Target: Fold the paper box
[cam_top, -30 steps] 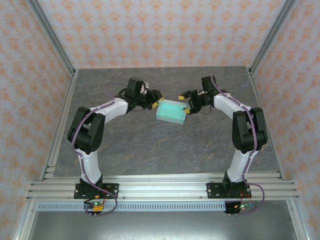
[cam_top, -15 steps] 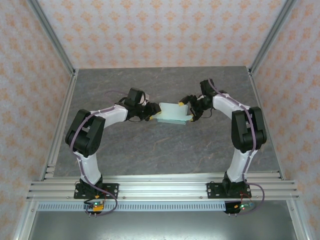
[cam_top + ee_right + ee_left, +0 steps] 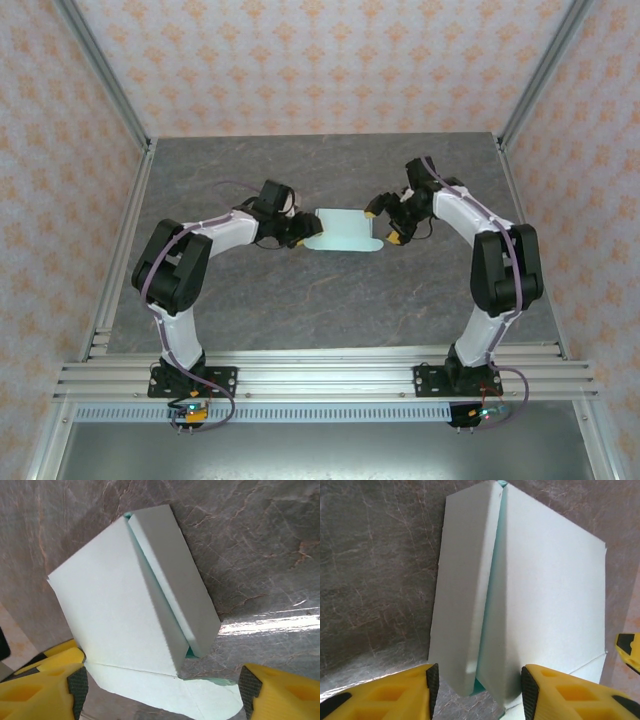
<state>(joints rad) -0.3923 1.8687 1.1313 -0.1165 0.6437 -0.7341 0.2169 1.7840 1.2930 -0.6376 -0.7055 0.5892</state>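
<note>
Top external view, from the table's point(image 3: 300, 300) near edge outward: both arms bend in toward the middle of the table. There the paper box point(image 3: 345, 230) lies flat, well clear of every edge. Its long axis runs left to right, along the line between the two grippers. The left gripper point(image 3: 300, 231) meets its left end and the right gripper point(image 3: 385, 226) stands just off its right end. The left looks the nearer, so I judge the coming move to be an end-on one along that axis.

Seen from the left wrist, the left gripper's fingers point(image 3: 395, 695) straddle only one side of the box's near end, half spread, with one pad just beside the long edge there and the other over the box. Whether they actually press the card I cannot tell. Beyond them the box stretches straight away, with a narrow panel point(image 3: 462, 595) folded over along one side and a teal slit at the seam, which from above reads as a plain pale sheet.

The right wrist view has the right gripper's jaws spread wide, gripping nothing. It adds a rounded flap point(image 3: 190, 697) lying loose on the table at the box's near end.
</note>
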